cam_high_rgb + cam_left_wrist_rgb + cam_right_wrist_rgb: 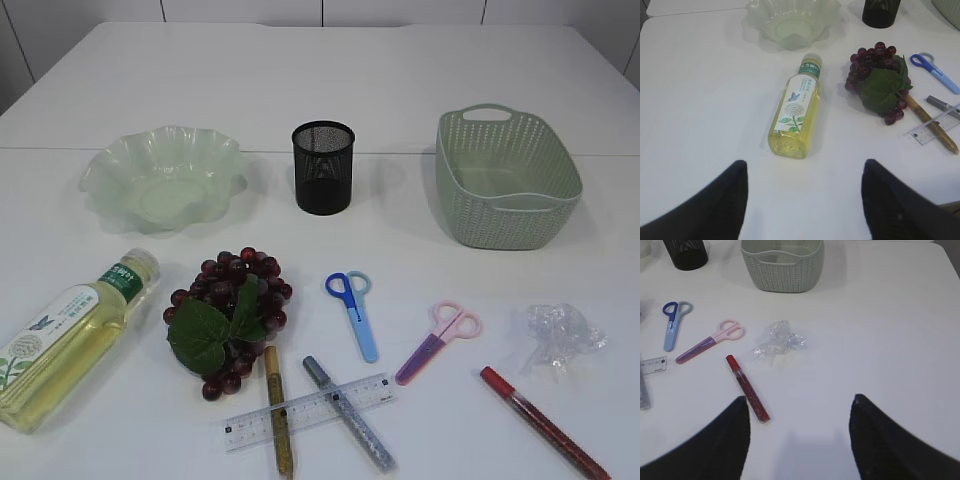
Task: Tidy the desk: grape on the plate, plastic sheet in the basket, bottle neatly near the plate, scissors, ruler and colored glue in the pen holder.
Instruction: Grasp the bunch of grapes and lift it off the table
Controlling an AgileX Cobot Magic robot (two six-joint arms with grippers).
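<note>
Taking the black mesh pen holder (pixel 323 167) as landmark: the white worktop (pixel 330 70) behind it lies bare, and open gaps separate it from the pale green wavy-edged plate (pixel 163 178) on its left and the green woven plastic basket (pixel 505 177) on its right. In front of it things crowd together: a clear plastic ruler (pixel 308 411) lies across a gold glue pen (pixel 277 409) and a silver glue pen (pixel 349 413), the gold pen's tip touching the dark red grape bunch (pixel 232 315).
</note>
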